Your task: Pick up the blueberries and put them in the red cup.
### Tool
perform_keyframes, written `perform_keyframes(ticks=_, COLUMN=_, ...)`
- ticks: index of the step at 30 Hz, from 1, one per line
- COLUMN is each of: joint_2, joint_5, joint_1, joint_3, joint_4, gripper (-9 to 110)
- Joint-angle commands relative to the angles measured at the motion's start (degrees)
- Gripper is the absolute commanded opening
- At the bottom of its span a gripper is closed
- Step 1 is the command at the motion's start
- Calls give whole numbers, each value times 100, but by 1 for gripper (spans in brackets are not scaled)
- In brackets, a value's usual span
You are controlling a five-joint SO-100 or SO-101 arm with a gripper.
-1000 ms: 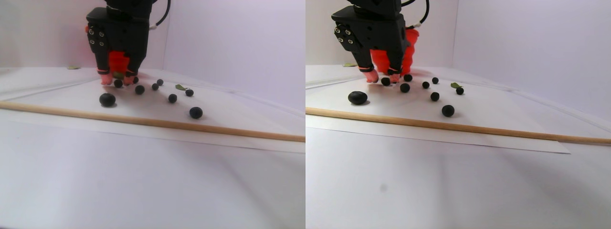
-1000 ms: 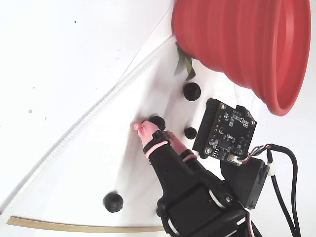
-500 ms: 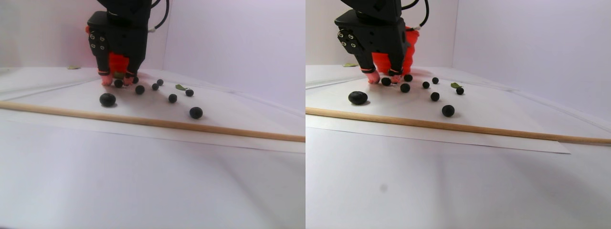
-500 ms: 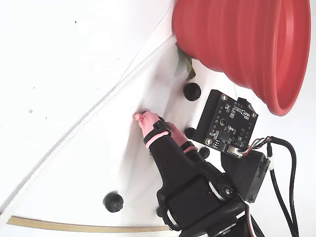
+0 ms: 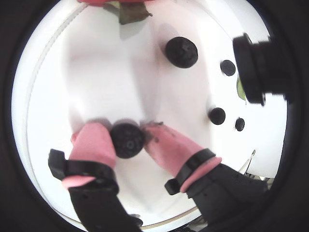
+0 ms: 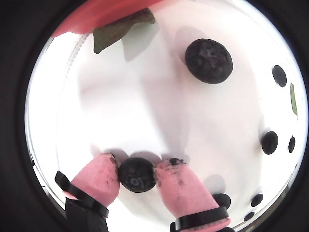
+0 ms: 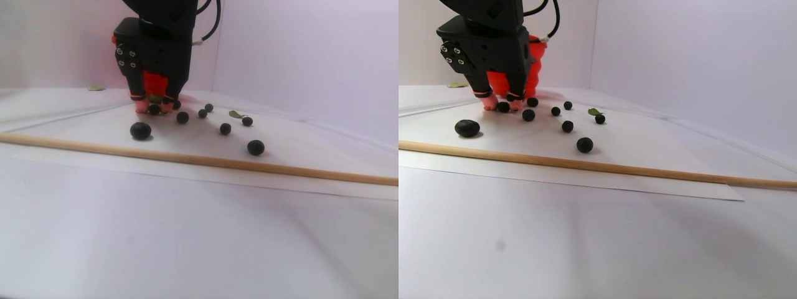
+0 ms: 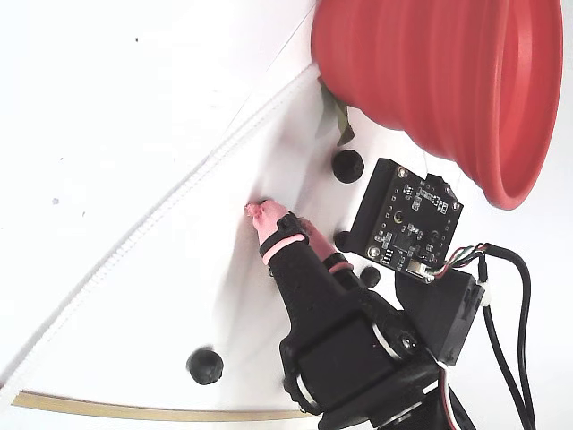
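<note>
Now gripper (image 6: 136, 175) down on white sheet (image 6: 145, 101), pink fingertips (image 6: 99, 179) pinching one blueberry (image 6: 137, 174) from both sides. Other blueberries (image 5: 181, 51) loose nearby; red cup (image 8: 439, 85) just beyond, green leaf (image 6: 118, 30) at its base.

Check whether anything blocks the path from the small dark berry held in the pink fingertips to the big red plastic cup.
Nothing visible blocks it. The gripper pinches one dark round blueberry; between it and the large red ridged plastic cup lie only bare white sheet, another blueberry off to the right, and a flat green leaf.
</note>
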Motion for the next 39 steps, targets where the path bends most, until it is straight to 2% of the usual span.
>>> perform_keyframes(ticks=1, joint_2=-18, joint_5=0, joint_1=105, joint_3=-229, joint_4=-123, gripper=13)
perform_keyframes(ticks=9, joint_2=79, joint_5=18, joint_1=114, joint_3=-185, joint_4=-97, gripper=11)
perform_keyframes(ticks=39, joint_2=2558, joint_5=-211, joint_1=70, joint_3=290, joint_4=2250, gripper=11)
